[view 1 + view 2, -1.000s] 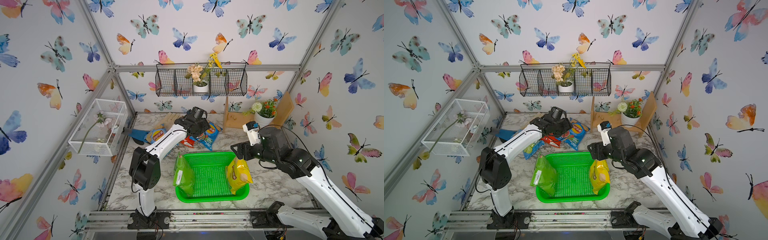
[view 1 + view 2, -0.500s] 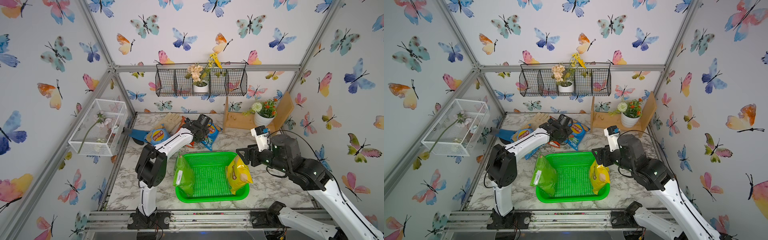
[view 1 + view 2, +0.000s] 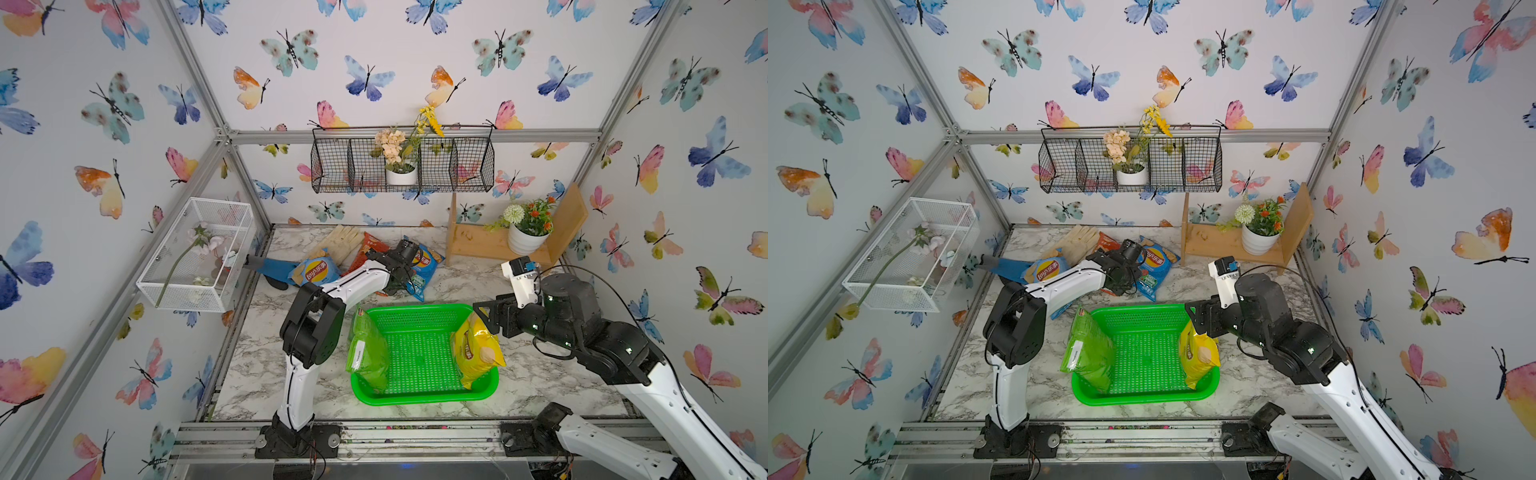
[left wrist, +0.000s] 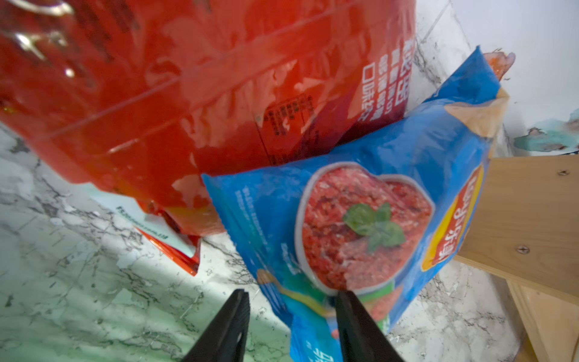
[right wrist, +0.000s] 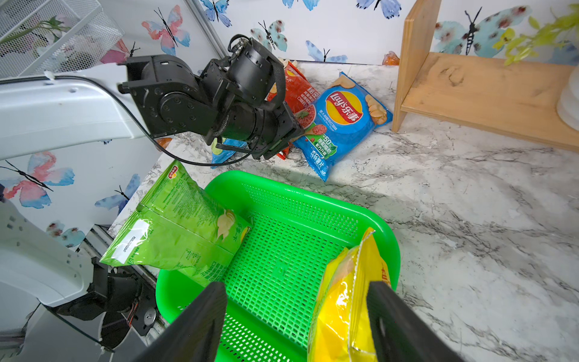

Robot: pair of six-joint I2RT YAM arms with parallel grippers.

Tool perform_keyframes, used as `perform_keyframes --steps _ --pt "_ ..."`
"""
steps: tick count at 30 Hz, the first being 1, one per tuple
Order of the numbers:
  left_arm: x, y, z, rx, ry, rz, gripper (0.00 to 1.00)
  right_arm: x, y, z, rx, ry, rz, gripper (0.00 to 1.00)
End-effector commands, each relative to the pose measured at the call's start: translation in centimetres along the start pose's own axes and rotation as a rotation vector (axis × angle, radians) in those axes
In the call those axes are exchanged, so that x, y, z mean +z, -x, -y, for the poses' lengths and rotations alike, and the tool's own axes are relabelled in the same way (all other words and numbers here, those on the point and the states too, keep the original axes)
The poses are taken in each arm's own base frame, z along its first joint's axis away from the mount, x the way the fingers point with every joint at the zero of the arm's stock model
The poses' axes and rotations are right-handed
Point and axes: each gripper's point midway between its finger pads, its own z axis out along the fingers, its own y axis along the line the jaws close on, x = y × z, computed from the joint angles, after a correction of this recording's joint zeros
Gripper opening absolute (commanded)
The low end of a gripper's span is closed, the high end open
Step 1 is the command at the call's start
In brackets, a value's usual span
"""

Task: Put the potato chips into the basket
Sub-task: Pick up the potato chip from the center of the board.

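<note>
Marble table (image 3: 548, 374) boxed in by butterfly walls (image 3: 104, 174); basket (image 3: 419, 400) sits front centre. Two bags are in it: green bag (image 3: 365, 349) leaning on the wall on the left arm's side with its top over the rim, yellow bag (image 3: 476, 349) on end against the opposite wall. Three remain out at the back: blue bag (image 4: 360, 175), its edge lapping the red bag (image 4: 188, 94), and a second blue bag (image 3: 316, 272) on the blue glove (image 3: 270, 266) beside the beige glove (image 3: 343, 243). Left gripper (image 4: 291, 293) is down at the blue bag's lower end, fingers apart astride the edge, with a sliver of marble showing between one finger and the film; no pinch visible. Right gripper (image 5: 296, 285) hovers over the basket, fingers wide, yellow bag's top beside one finger, not clamped. Bags judged light, air-puffed, glossy and slippery, with brittle contents; best hold is likely the flat crimped seam or a corner, not the belly. In both top views the left arm (image 3: 353, 282) hides its own fingertips and much of the red bag; the red bag is blurred in the wrist view, and how much of the second blue bag is free I cannot tell
</note>
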Motion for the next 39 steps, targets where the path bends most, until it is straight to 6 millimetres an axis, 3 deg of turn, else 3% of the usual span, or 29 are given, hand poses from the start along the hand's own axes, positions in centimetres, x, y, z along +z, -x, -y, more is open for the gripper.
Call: perform_keyframes --steps 1,9,18,22,25,30,31,39 --pt "1.2 0.1 -1.1 -0.009 0.023 0.009 0.47 0.1 -0.8 0.2 0.004 -0.006 -0.027 0.76" --pt "1.4 0.0 -2.4 -0.024 0.037 0.013 0.38 0.4 -1.3 0.4 0.002 -0.008 -0.036 0.76" --pt "1.5 0.6 -1.9 -0.007 0.023 0.043 0.33 0.3 -1.4 0.4 -0.002 -0.007 -0.036 0.76" --pt "1.3 1.2 -1.3 0.005 -0.003 0.072 0.20 0.2 -1.6 0.5 -0.007 -0.011 -0.038 0.77" --pt "0.9 1.7 -0.8 0.009 -0.023 0.095 0.04 0.0 -1.7 0.7 -0.009 -0.021 -0.037 0.77" --pt "-0.1 2.3 0.3 0.014 -0.075 0.117 0.00 -0.3 -1.8 0.9 -0.007 -0.024 -0.028 0.77" --pt "-1.5 2.8 1.2 0.007 -0.108 0.127 0.00 -0.3 -1.8 0.9 -0.007 -0.023 -0.027 0.76" --pt "-6.7 3.6 4.4 0.029 -0.226 0.157 0.00 -0.2 -1.2 0.4 -0.007 -0.002 -0.020 0.76"
